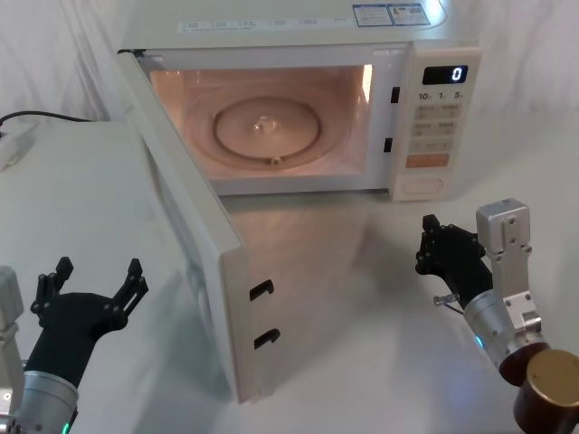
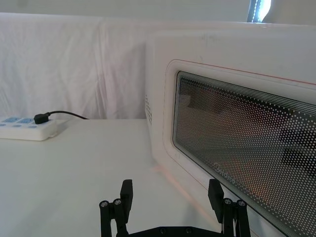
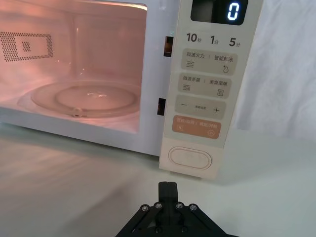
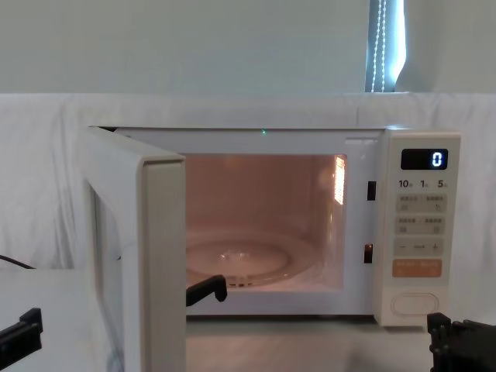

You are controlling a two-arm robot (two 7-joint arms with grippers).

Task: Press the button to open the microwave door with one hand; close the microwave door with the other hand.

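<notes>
The cream microwave (image 1: 298,36) stands at the back of the table with its cavity lit. The microwave door (image 1: 194,235) is swung wide open toward my left side; its dark window (image 2: 237,143) faces my left wrist camera. The large cream button (image 1: 422,185) sits at the bottom of the control strip, under the orange key, and is also seen as the button (image 3: 190,158). My right gripper (image 1: 427,242) is shut and hovers in front of the button, a short way off it. My left gripper (image 1: 98,271) is open, low at the left, beside the door's outer face and apart from it.
A glass turntable (image 1: 267,127) lies inside the cavity. A white power strip (image 2: 24,129) with a black cable (image 1: 36,116) rests at the far left of the table. White cloth hangs behind the oven. The door's latch edge (image 1: 258,316) juts toward me at mid-table.
</notes>
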